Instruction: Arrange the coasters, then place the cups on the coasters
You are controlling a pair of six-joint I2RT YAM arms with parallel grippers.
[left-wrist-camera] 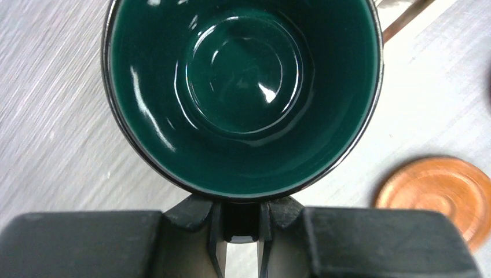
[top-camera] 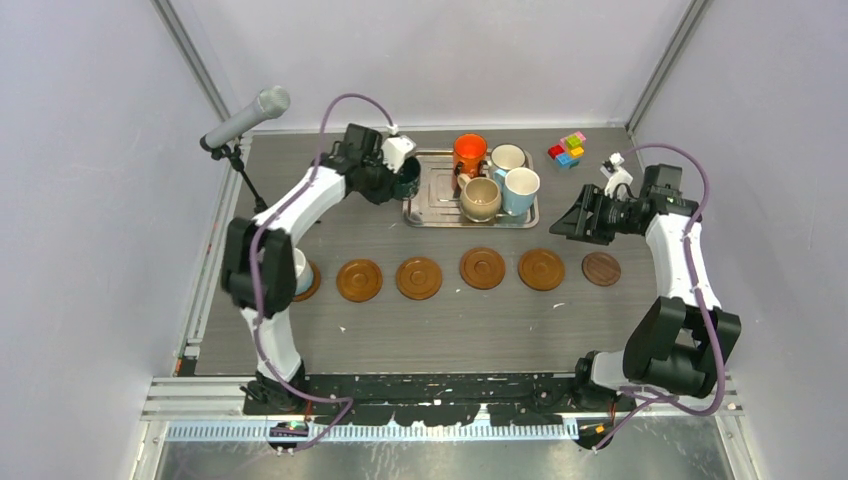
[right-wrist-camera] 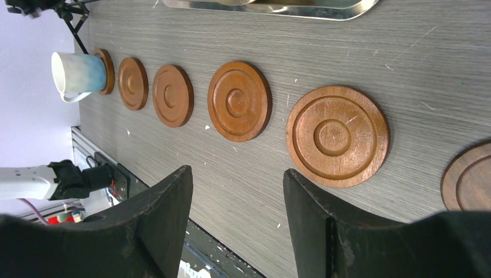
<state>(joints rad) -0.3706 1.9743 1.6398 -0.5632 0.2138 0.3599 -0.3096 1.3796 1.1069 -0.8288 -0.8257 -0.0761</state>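
1. Brown wooden coasters (top-camera: 419,278) lie in a row of six across the middle of the bench (top-camera: 450,330), each apart from the next. The rightmost coaster (top-camera: 601,268) is smaller and darker.
2. The leftmost coaster (right-wrist-camera: 106,69) carries a whitish cup (right-wrist-camera: 78,75), which the left arm partly hides in the top view. The other five coasters are bare.
3. The left pincer (left-wrist-camera: 240,223) is drawn narrow, nipping a dark part that sticks out of the near side of the dark green cup (left-wrist-camera: 243,92). That part looks like the cup's handle.
4. The dark green cup is upright, mouth up, with a glossy, empty inside. In the top view it is at the left edge of the silver tray (top-camera: 432,212). It is raised above the bench.
5. The tray, at the back of the bench, holds four cups huddled together. The orange cup (top-camera: 468,155) is at the back left, with a second whitish cup (top-camera: 508,157) beside it. The beige cup (top-camera: 481,197) is in front, and the light blue cup (top-camera: 520,188) is to its right.
6. The right pincer (right-wrist-camera: 237,179) stands wide and holds nothing. It is over the bench just right of the tray and behind the row of coasters.
7. Coloured blocks (top-camera: 568,150) sit at the back right corner. A microphone (top-camera: 245,118) on a stand is at the back left.
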